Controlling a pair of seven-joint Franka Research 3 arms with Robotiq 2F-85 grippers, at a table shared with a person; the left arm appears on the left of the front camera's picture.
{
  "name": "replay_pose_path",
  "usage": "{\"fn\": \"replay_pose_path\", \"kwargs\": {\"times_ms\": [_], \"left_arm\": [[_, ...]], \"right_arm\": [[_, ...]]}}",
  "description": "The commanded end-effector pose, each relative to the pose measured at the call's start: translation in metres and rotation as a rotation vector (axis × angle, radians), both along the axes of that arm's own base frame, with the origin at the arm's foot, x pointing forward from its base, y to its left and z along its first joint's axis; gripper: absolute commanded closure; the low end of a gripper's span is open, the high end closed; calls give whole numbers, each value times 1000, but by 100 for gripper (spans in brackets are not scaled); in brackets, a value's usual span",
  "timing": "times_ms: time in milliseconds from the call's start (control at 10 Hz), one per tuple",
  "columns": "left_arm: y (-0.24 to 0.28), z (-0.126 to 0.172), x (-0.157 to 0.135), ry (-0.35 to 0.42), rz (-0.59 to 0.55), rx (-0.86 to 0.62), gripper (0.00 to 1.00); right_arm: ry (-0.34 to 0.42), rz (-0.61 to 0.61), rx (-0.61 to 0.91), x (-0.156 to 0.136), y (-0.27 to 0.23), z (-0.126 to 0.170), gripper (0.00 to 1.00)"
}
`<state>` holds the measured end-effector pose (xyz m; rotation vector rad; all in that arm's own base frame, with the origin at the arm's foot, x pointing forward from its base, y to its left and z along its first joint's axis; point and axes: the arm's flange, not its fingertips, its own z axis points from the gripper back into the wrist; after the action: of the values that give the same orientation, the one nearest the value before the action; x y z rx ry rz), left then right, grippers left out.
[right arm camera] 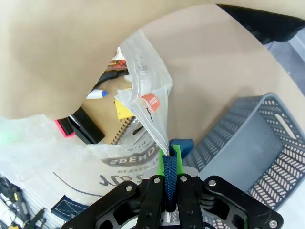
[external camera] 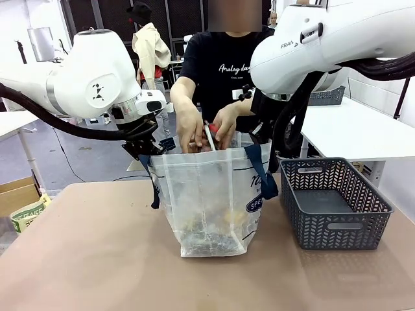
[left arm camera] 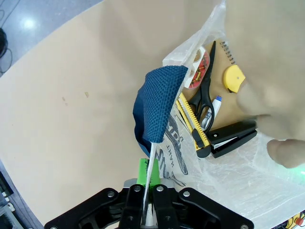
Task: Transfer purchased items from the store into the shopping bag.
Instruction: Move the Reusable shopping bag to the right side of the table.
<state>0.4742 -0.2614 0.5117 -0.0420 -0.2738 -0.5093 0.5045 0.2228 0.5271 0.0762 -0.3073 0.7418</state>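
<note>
Clamping one shopping bag (external camera: 207, 194), left claw (left arm camera: 147, 179) and right claw (right arm camera: 169, 167), two hands (external camera: 190, 133) inside, one basket (external camera: 337, 210) beside.

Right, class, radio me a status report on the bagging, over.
Left gripper shut on bag rim, right gripper on its strap. Basket empty. Person's hands in bag mouth, in the way.

Robotics lab: white robot arms (external camera: 91, 78) at a tan table (external camera: 84, 259), white workbench (external camera: 363, 129) behind

Left claw (left arm camera: 148, 174) and right claw (right arm camera: 169, 167) are pinched closed.
</note>
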Motion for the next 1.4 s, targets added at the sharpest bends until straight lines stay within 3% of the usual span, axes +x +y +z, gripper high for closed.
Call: {"fn": "replay_pose_path", "kwargs": {"times_ms": [0, 1300], "left_arm": [[1, -1, 0, 1, 3, 1, 100], [1, -1, 0, 1, 3, 1, 100]], "right_arm": [[2, -1, -1, 0, -1, -2, 100], [2, -1, -1, 0, -1, -2, 100]]}}
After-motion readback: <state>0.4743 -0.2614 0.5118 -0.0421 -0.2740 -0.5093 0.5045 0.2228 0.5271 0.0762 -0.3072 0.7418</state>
